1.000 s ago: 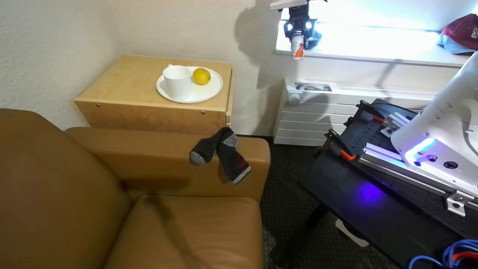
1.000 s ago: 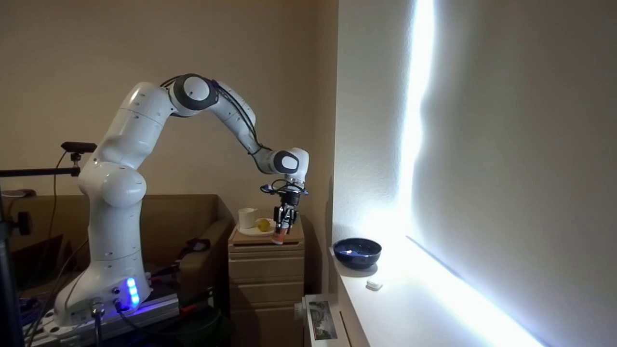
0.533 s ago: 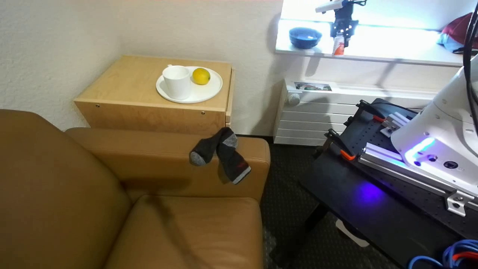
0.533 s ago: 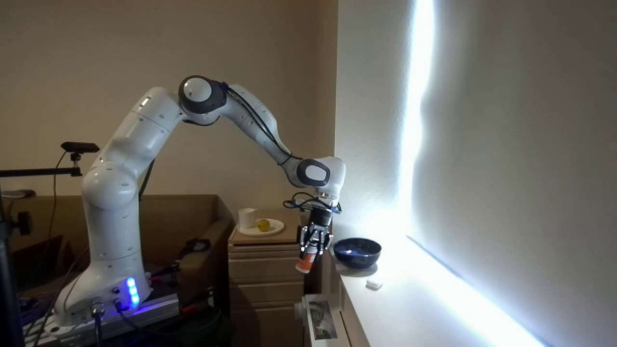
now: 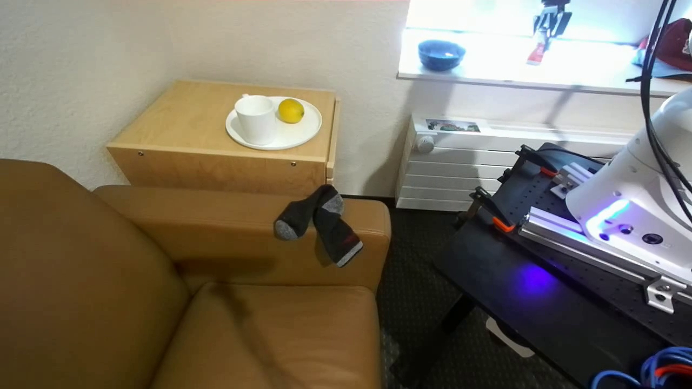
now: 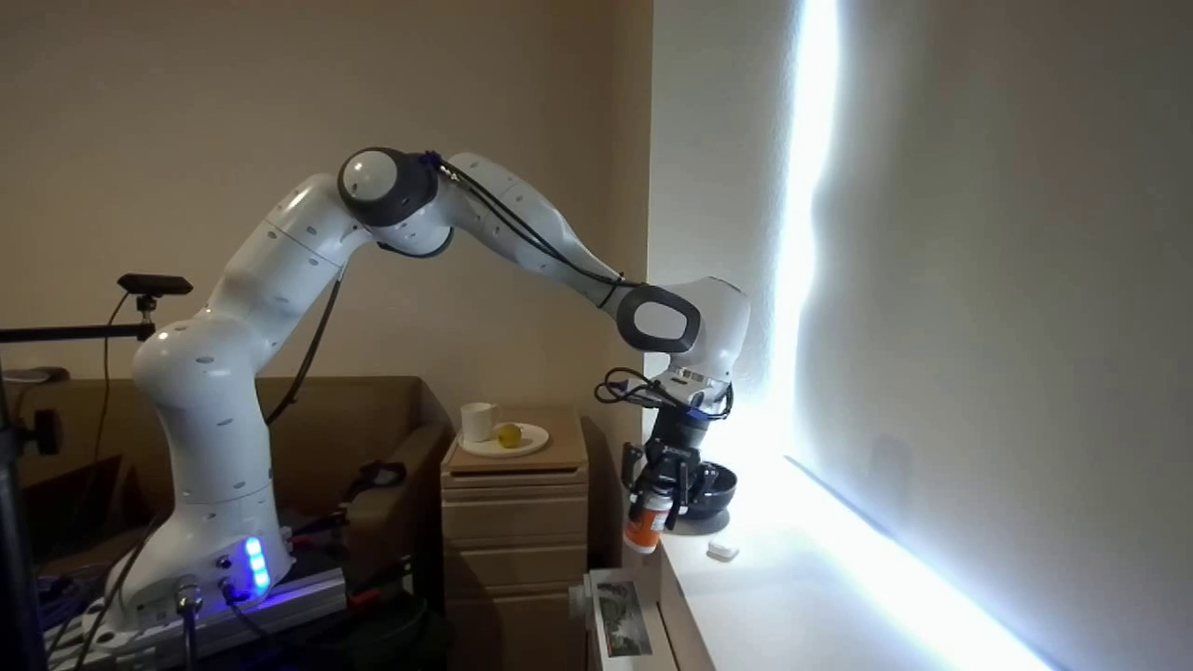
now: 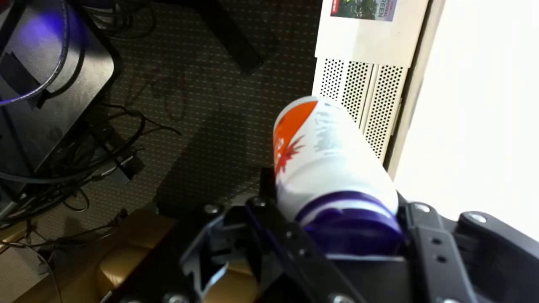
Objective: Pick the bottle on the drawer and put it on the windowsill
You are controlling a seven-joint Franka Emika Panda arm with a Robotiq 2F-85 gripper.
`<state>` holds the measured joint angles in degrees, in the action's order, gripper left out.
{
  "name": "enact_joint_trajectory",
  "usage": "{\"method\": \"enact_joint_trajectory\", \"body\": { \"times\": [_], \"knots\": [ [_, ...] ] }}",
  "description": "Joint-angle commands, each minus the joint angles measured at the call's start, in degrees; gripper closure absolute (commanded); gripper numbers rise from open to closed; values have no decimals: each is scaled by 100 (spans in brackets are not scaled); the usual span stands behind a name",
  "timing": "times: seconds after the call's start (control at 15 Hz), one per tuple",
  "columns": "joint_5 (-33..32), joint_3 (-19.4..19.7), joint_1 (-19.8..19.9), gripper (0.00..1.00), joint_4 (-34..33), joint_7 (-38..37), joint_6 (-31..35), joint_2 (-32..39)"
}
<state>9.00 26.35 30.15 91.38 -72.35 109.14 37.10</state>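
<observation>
While the bottle (image 7: 332, 164) hangs (tilted), the end effector (image 6: 655, 512) grips it.

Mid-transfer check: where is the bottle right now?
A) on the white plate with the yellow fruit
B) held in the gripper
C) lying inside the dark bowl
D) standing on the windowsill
B: in the wrist view the fingers of the gripper flank the bottle, and both exterior views show it tilted beneath the gripper.
</observation>
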Motion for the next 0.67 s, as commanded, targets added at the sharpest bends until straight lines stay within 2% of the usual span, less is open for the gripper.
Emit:
{"method": "enact_joint_trajectory", "body": {
  "times": [0.0, 0.27, 0.6],
  "knots": [
    [49, -34, -62, 69, -46, -239, 108, 88],
    [539, -127, -218, 69, -135, -1529, 902, 307],
    [-39, 216, -785, 69, 24, -3137, 2282, 539]
  ]
}}
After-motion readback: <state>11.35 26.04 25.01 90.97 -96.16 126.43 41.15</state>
